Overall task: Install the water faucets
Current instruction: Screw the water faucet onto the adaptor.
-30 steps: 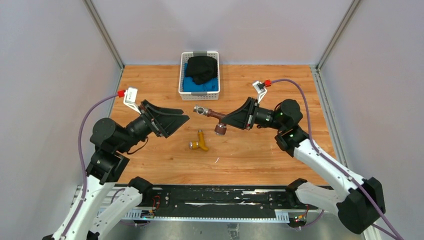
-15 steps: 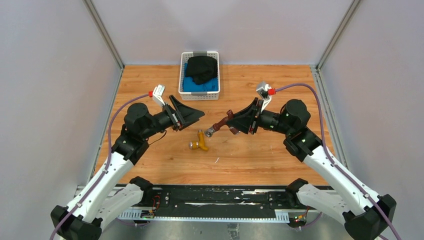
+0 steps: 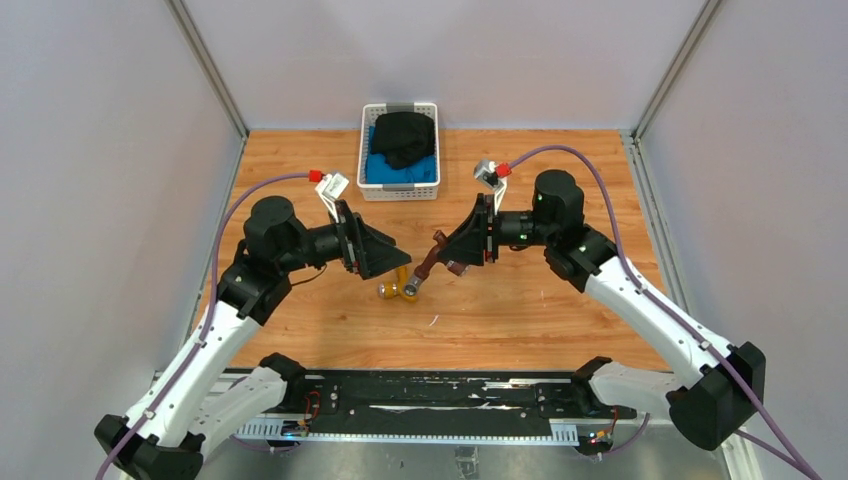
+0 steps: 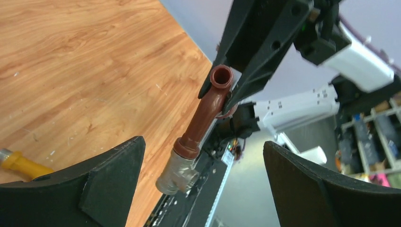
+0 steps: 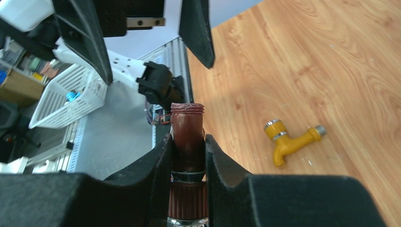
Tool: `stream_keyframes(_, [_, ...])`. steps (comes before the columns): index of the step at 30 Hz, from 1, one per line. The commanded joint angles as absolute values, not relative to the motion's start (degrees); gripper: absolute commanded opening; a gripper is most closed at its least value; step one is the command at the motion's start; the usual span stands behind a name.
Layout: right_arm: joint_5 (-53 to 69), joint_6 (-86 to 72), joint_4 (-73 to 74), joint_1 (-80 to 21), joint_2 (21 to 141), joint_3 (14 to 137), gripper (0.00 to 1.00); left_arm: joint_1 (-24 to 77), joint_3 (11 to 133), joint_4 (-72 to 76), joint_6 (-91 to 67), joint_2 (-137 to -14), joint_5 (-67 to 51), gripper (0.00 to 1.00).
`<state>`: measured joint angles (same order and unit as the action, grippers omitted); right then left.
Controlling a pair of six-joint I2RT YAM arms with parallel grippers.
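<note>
My right gripper [image 3: 457, 250] is shut on the dark reddish-brown faucet [image 3: 431, 262], which is held above the table. Its silvery end [image 3: 412, 289] points down and left. In the right wrist view the fingers [image 5: 163, 163] clamp the brown stem [image 5: 187, 124]. The yellow faucet [image 3: 397, 288] lies flat on the wood just beside that silvery end, also visible as the yellow faucet [image 5: 289, 140]. My left gripper [image 3: 387, 256] is open wide. In its own view, the brown faucet [image 4: 204, 116] and its silvery end [image 4: 177, 173] hang between the fingers without touching them.
A white basket [image 3: 398, 192] with a black cloth [image 3: 403, 136] over a blue one [image 3: 384, 170] stands at the back centre. Grey walls close both sides. A black rail [image 3: 430, 405] runs along the near edge.
The left gripper opened fully and swung right toward the faucets. The right arm turned and tipped the brown faucet so its silvery end dropped toward the yellow one.
</note>
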<state>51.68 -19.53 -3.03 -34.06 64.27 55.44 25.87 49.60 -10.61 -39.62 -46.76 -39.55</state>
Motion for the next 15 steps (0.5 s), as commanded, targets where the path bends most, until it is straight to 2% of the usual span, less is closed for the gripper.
stream_keyframes(1, [62.8, -16.3, -0.2, -34.0, 65.1, 61.0, 0.00, 27.7, 53.6, -18.4, -26.6, -49.0, -47.2, 0.99])
stream_keyframes(6, [66.6, -15.7, 2.5, -34.2, 68.0, 64.0, 0.00, 31.5, 54.3, -17.8, -26.0, -51.5, -48.8, 0.99])
stream_keyframes(12, [68.8, -18.3, 0.5, -34.2, 70.6, 64.8, 0.00, 34.0, 54.1, -13.8, -27.2, -53.4, -50.6, 0.91])
stream_keyframes(15, [67.4, -19.2, 0.5, -34.2, 70.9, 64.9, 0.00, 34.7, 54.7, -15.7, -25.2, -54.1, -50.7, 0.91])
